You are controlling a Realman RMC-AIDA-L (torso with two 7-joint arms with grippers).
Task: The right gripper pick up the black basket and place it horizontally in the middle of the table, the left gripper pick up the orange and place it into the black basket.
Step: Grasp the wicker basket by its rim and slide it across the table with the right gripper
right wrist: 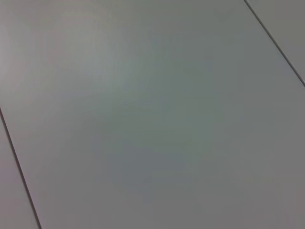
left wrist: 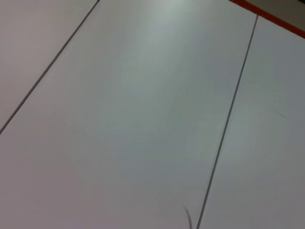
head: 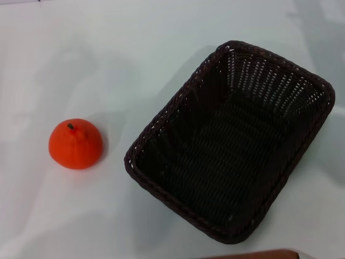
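Observation:
The black basket stands on the white table to the right of the middle. It is turned at a slant and holds nothing. The orange sits on its flat base at the left, well apart from the basket, stem up. Neither gripper shows in the head view. The left wrist view and the right wrist view show only plain white panels with thin dark seams, and no fingers.
A brown edge shows at the bottom of the head view, just below the basket. An orange-red strip runs along one corner of the left wrist view.

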